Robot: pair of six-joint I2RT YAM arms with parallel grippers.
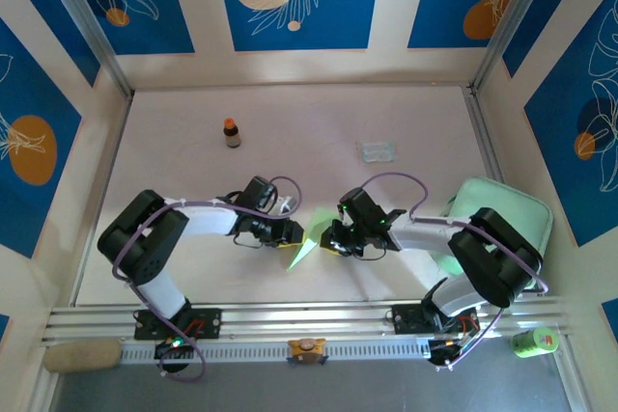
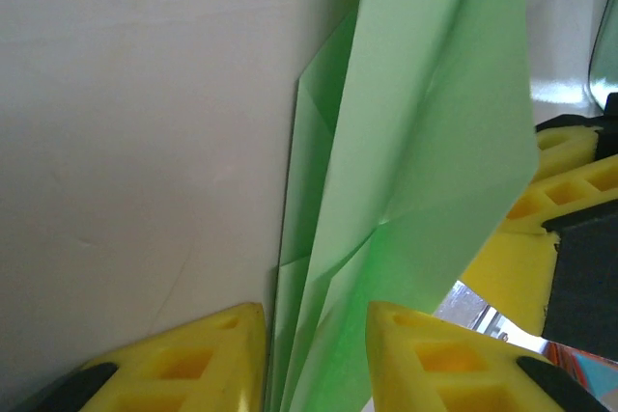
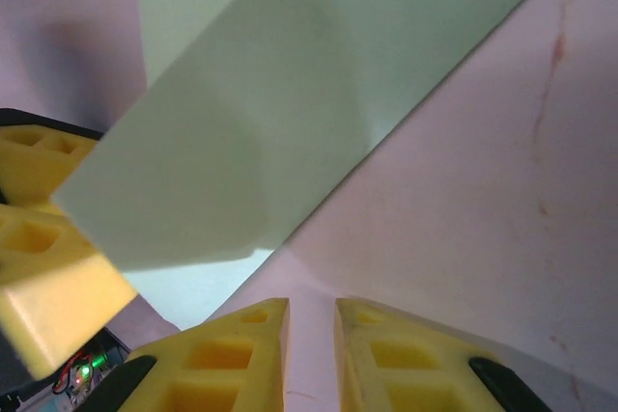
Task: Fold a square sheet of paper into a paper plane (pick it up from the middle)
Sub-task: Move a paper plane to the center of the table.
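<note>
Left wrist view: the half-folded paper plane (image 2: pixel 425 142) rises from between the fingers of the left pincer (image 2: pixel 314 314), which stands part open around its creased end. It hangs just ahead of the right pincer (image 3: pixel 311 304), whose jaws stand nearly together; whether they nip anything I cannot tell. I'd judge it feather-light, limp and easily crumpled, best pinched on the layered centre crease. No writing shows.

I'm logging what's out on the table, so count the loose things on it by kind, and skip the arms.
Folded green paper: 1
Brown bottle with orange cap: 1
Clear plastic packet: 1
Mint green tray: 1
Total: 4
</note>
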